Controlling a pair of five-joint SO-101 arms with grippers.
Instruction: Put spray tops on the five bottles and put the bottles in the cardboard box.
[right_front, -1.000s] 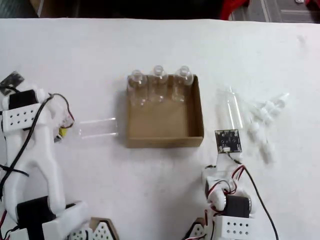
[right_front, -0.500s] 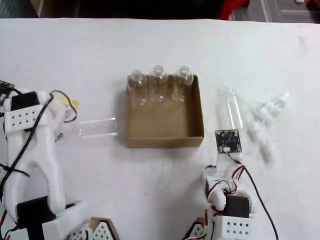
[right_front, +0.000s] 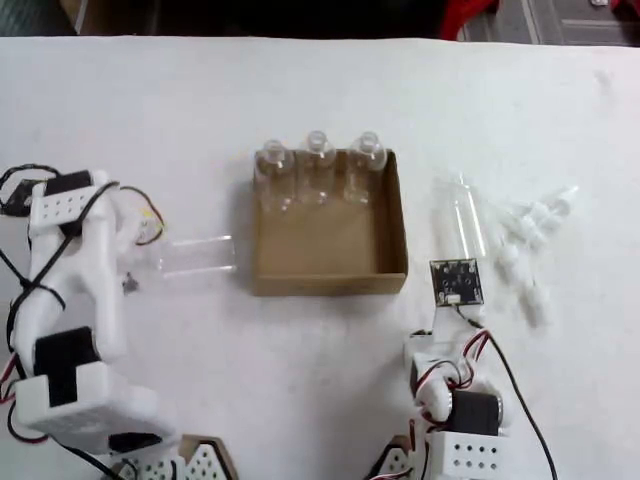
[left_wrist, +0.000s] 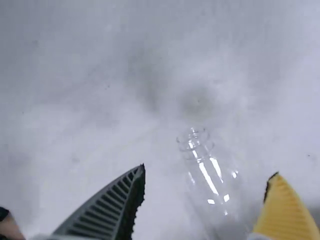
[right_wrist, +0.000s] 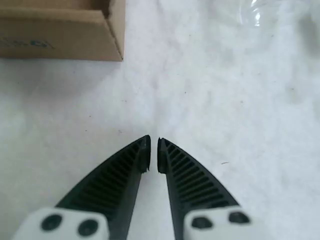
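Left of the cardboard box (right_front: 330, 283), the left gripper (left_wrist: 207, 172) gapes around a capless bottle (right_front: 195, 255), ungrasped; closing on it should come next. Right gripper (right_wrist: 153, 147) sits closed, empty.

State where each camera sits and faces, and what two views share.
High view: fixed above the white table, looking down on the brown cardboard box; left arm and right arm show.
Left wrist view: on the left arm, facing down at a clear capless plastic bottle framed by the open left tool.
Right wrist view: on the right arm, facing the table past the shut right tool.
Shared: high and left wrist views both show that bottle.
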